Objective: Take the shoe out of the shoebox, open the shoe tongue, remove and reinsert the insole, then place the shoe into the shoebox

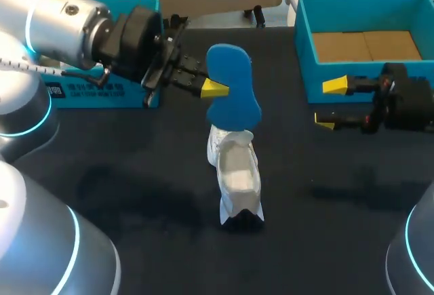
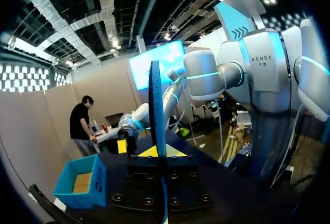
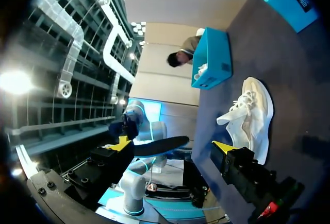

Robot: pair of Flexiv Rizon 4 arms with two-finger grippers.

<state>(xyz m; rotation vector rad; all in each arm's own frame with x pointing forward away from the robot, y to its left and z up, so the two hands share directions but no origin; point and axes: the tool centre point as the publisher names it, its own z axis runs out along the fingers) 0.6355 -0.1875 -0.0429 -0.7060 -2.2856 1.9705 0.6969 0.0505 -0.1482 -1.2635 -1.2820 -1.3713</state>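
Note:
My left gripper (image 1: 215, 89) is shut on a blue insole (image 1: 234, 88) and holds it upright in the air above the white shoe (image 1: 235, 173). The shoe stands on the black table, toe toward the back. In the left wrist view the insole (image 2: 156, 105) shows edge-on between the yellow tips of the left gripper (image 2: 155, 152). My right gripper (image 1: 329, 104) hangs open and empty at the right, just in front of the blue shoebox (image 1: 308, 71). From the right wrist the shoe (image 3: 252, 118) lies off to one side ahead of the right gripper (image 3: 172, 145), with the insole (image 3: 154, 145) farther off.
The open shoebox at the back right has a brown cardboard floor. A second blue box (image 1: 102, 93) stands at the back left, behind my left arm; in the right wrist view this box (image 3: 211, 59) holds something white. Bare black table surrounds the shoe.

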